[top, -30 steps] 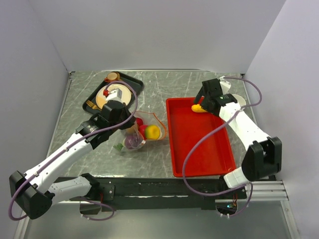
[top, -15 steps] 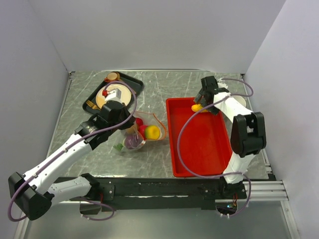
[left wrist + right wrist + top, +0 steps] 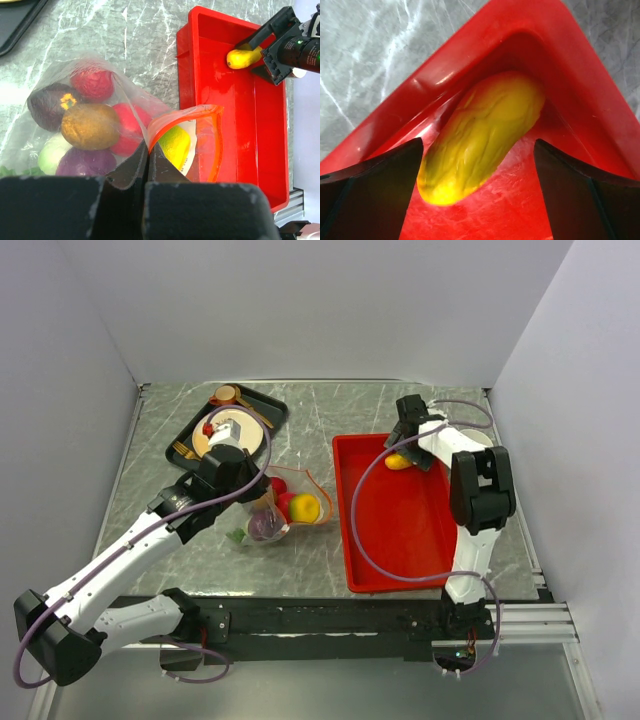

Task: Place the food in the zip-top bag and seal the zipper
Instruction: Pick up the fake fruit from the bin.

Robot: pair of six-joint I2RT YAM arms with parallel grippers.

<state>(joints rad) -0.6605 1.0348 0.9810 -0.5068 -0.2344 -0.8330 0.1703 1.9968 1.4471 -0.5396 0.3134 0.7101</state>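
A: Nearest first. Left claw [image 3: 148,152]?
B: Pressed together, pinching the edge of the bag [image 3: 131,95] right at its mouth.

A: Where's the bag?
B: Lying on the counter [image 3: 320,410], left of centre, just left of the red tray [image 3: 400,540]. Its mouth faces the tray.

A: Zipper [image 3: 185,114]?
B: Orange-red strip, looped apart. The mouth gapes, not sealed.

A: Food [image 3: 91,126] inside?
B: Yes, bunched at the closed end. Two red pieces, a maroon one, a purple one, a brownish one and a pale one. A yellow round piece [image 3: 175,145] sits just inside the mouth.

A: Any food outside the bag?
B: One long yellow piece [image 3: 480,135], lying at the far end of the red tray, tucked against the wall.

A: Right claw [image 3: 477,175]?
B: Spread wide, low over that yellow piece, one finger on each side. Can't tell if either touches it. Not gripped.

A: Farther back?
B: Far left there's a black tray [image 3: 270,405] with a cream plate [image 3: 232,430] on it. Small items on it are too tiny to name.
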